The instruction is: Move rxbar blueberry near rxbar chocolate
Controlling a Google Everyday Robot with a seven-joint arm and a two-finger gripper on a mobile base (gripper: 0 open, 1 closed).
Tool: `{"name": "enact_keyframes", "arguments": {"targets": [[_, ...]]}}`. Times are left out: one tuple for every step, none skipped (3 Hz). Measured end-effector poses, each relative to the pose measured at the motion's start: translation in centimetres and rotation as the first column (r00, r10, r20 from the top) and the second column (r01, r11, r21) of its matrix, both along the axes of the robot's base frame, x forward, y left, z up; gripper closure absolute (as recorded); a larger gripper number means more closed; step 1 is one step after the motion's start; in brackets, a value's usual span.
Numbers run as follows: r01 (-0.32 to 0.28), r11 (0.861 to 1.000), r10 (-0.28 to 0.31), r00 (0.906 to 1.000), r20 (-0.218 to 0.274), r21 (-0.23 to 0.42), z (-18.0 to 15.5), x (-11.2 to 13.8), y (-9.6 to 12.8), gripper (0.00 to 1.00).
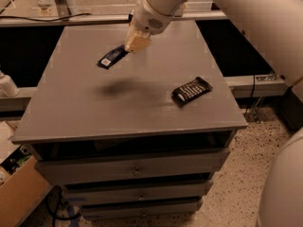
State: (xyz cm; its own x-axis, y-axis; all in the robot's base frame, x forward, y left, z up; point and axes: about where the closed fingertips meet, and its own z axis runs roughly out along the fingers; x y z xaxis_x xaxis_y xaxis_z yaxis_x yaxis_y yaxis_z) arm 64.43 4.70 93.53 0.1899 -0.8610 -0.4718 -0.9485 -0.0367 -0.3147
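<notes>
The grey drawer cabinet [137,171] carries a flat grey tabletop [71,112]. The rxbar chocolate [191,90], a flat black wrapper with white lettering, lies near its right edge. Farther back, the cream two-finger gripper [131,45] is clamped on one end of the rxbar blueberry [112,56], a slim dark-blue wrapper (white label patch visible), held above the tabletop, well apart from the black wrapper.

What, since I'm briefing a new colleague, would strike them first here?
The white robot arm reaches in from upper right, its gripper holding a slim dark-blue bar wrapper above the grey table, rear left. A flat black bar wrapper with white lettering lies on its right.
</notes>
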Motion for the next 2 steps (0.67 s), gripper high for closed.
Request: {"name": "enact_keyframes", "arguments": {"targets": [[0.003, 1.000, -0.003, 1.0000, -0.001, 0.000, -0.03, 0.01, -0.22, 1.00], [-0.014, 1.000, 0.014, 0.9999, -0.005, -0.010, -0.60, -0.39, 0.21, 1.00]]}}
